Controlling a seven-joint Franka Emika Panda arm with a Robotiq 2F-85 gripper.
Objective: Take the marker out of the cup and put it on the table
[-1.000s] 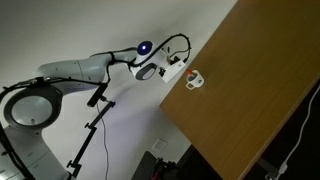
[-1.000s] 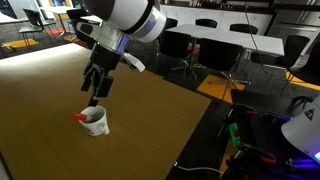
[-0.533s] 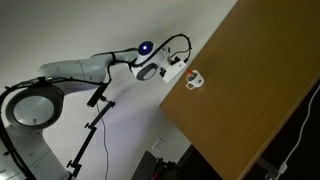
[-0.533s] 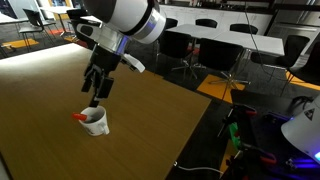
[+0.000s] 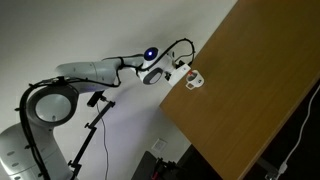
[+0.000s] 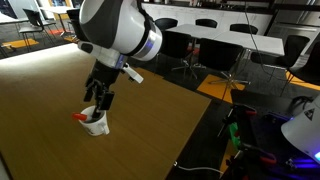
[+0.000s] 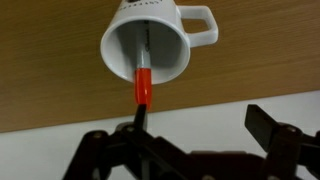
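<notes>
The small white cup [image 7: 150, 45] with a side handle stands on the light-brown wooden table [image 7: 50, 95], close to its edge. The marker [image 7: 142, 85] stands inside it, its orange-red end sticking out over the rim. My gripper [image 7: 200, 128] is open right above the cup. One finger is next to the marker's red end and the other is well off to the side. In both exterior views the gripper [image 6: 97, 98] [image 5: 178, 68] hovers just over the cup [image 6: 97, 124] [image 5: 193, 79]. The marker's red tip [image 6: 79, 117] pokes out sideways.
The table's edge [image 6: 190, 140] runs close past the cup, with a white wall beside it. Black chairs [image 6: 215, 50] and long tables stand beyond. A black stand [image 5: 95, 125] and cables are beside the robot's base. The tabletop [image 5: 255, 95] stretches wide away from the cup.
The arm has lowered. The gripper has come down from above the cup to just over its rim. The cup and marker have not moved.
</notes>
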